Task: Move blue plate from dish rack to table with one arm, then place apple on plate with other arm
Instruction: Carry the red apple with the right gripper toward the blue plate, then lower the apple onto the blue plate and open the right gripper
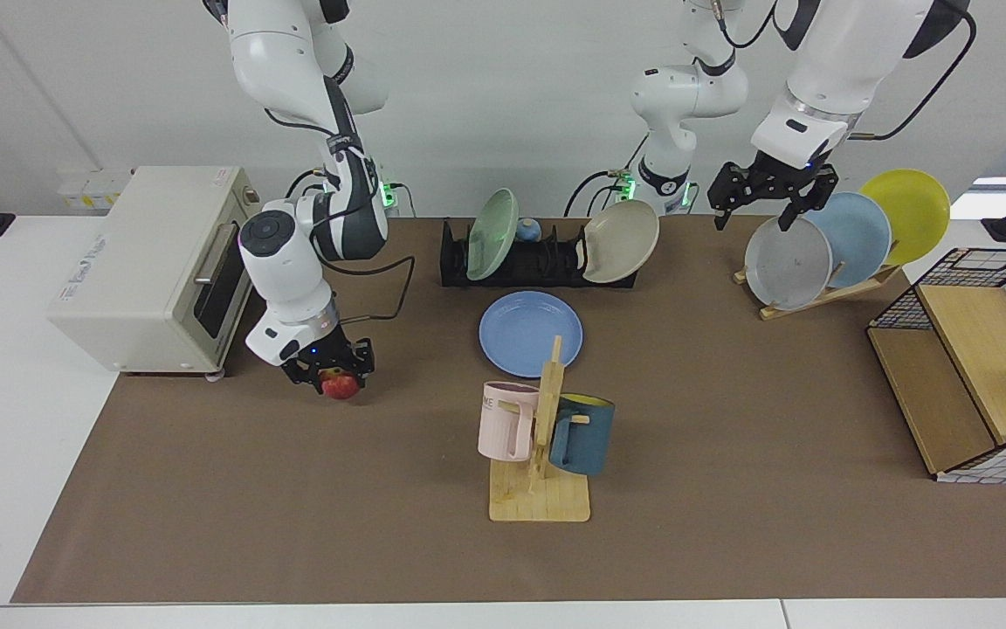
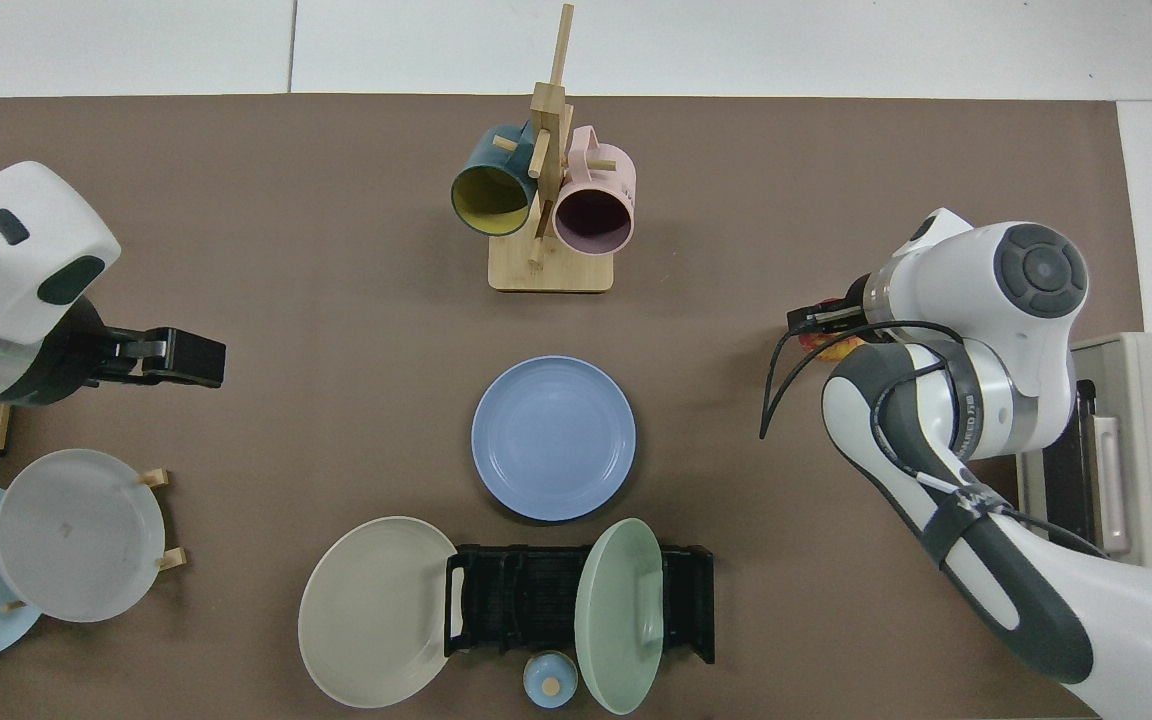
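The blue plate (image 1: 530, 333) (image 2: 553, 438) lies flat on the table's brown mat (image 1: 293, 507), just in front of the black dish rack (image 1: 538, 266) (image 2: 526, 600). At the facing view's left, near the toaster oven, my right gripper (image 1: 329, 374) (image 2: 821, 325) is shut on the red and yellow apple (image 1: 340, 383) (image 2: 829, 347). The apple is at or just above the mat; I cannot tell which. My left gripper (image 1: 754, 214) (image 2: 186, 358) hangs open and holds nothing, raised beside the grey plate on the wooden plate rack.
The dish rack holds a green plate (image 1: 492, 222) and a beige plate (image 1: 622, 241). A mug stand (image 1: 542, 437) with a pink and a dark blue mug stands in front of the blue plate. A toaster oven (image 1: 154, 262), a wooden plate rack (image 1: 826, 293) and a wire-sided box (image 1: 974, 367) line the sides.
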Robot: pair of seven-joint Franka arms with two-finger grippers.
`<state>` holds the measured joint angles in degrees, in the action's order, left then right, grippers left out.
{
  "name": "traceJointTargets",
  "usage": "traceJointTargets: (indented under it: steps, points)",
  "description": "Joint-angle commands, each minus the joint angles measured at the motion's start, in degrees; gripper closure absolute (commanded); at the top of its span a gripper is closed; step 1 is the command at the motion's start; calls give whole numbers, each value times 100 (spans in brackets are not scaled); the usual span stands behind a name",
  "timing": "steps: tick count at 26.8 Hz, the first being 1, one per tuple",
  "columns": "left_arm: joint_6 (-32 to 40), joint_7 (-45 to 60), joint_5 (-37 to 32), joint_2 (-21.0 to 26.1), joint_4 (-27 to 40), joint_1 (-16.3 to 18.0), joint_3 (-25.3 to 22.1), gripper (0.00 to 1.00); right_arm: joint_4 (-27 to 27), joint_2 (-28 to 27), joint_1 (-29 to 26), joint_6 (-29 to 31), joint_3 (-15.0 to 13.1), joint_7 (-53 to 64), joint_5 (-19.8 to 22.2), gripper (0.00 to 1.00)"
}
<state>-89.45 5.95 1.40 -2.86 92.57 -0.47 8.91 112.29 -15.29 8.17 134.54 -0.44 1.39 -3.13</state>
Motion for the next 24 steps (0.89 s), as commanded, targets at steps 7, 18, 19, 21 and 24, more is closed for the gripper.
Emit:
traceJointTargets:
  steps: [7, 18, 19, 21, 24]
  points:
    - [200, 3, -96, 49, -205, -5, -39, 0, -146, 544, 1088, -648, 0, -1534, 14, 100]
    - [200, 3, -96, 49, -205, 12, -39, 0, -181, 509, 2495, -560, 9, -3408, 58, 100]
    - [200, 3, -96, 49, -205, 12, -39, 0, -173, 483, 2574, -534, 9, -3496, 58, 100]
    - [200, 3, -96, 49, -205, 12, -39, 0, -173, 404, 2750, -464, 9, -3663, 58, 100]
    - [200, 3, -96, 40, -205, 12, -39, 0, -138, 325, 2891, -341, 9, -3778, 58, 100]
